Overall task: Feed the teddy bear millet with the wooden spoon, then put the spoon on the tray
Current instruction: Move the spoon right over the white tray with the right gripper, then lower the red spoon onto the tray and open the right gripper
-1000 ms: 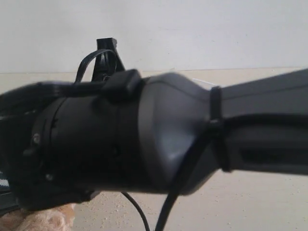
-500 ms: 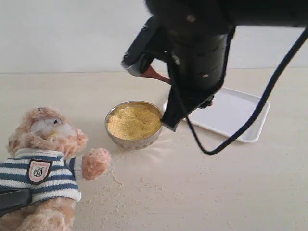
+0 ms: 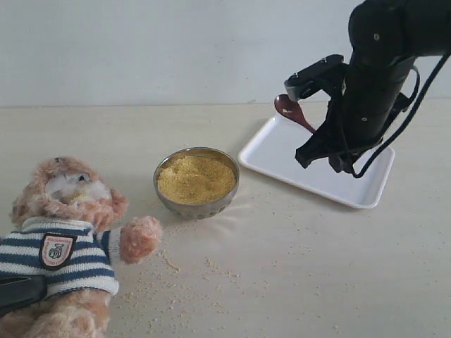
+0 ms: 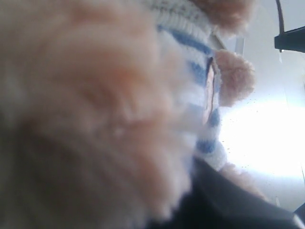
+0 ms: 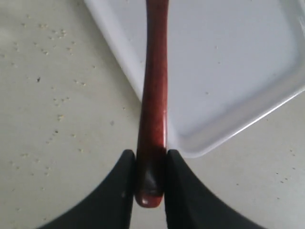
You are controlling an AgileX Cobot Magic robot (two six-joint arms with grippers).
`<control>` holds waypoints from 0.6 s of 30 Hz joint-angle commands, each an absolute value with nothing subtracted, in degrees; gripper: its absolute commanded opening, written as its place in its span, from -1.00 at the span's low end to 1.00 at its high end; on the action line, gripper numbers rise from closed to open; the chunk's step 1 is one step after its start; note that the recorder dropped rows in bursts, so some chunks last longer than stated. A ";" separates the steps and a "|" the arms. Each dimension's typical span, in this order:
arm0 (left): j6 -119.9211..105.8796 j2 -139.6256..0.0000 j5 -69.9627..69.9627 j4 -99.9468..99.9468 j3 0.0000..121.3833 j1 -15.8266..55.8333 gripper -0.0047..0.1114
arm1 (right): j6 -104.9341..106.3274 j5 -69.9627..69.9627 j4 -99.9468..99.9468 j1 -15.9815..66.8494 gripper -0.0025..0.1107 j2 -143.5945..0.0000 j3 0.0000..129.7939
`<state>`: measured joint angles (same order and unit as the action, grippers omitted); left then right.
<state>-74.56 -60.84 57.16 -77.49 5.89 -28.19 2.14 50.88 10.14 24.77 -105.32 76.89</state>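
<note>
Hanging at 2 o'clock in the exterior view, the right hand (image 3: pixel 318 141) grips the spoon (image 3: pixel 289 109) by its handle, and the spoon's bowl points toward 10 o'clock over the tray's (image 3: pixel 366 190) far corner. The tray lies flat on the counter (image 3: pixel 296 267), near the metal bowl (image 3: pixel 163 193) at its 3 o'clock. Millet (image 3: pixel 196 179) fills that bowl at the centre, and loose grains are scattered on the counter toward its 6 o'clock. The bear (image 3: pixel 67 211) sits at 8 o'clock with one paw (image 3: pixel 139 238) stretched toward the bowl but apart from it. The left hand (image 3: pixel 17 292) shows only as a dark edge against the bear's shirt (image 3: pixel 84 264). In the left wrist view, blurred fur and blue-and-white stripes fill the frame. A dark part of the left hand presses against the fur, and I cannot tell how wide it stands. In the right wrist view, the right hand's two black fingers (image 5: pixel 119 191) pinch the end of the spoon's handle, which reaches out over the tray's rim.
</note>
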 commanded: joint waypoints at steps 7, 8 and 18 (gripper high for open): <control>-75.02 -60.43 58.41 -78.62 5.88 -28.37 -0.83 | -1.97 48.52 4.89 18.49 -0.96 -118.16 84.31; -75.02 -60.43 58.41 -78.62 5.88 -28.37 -0.83 | -1.83 49.55 4.90 18.48 -0.96 -118.92 85.94; -75.02 -60.43 58.41 -78.62 5.88 -28.37 -0.83 | -0.98 52.82 4.90 18.36 -0.37 -125.88 92.69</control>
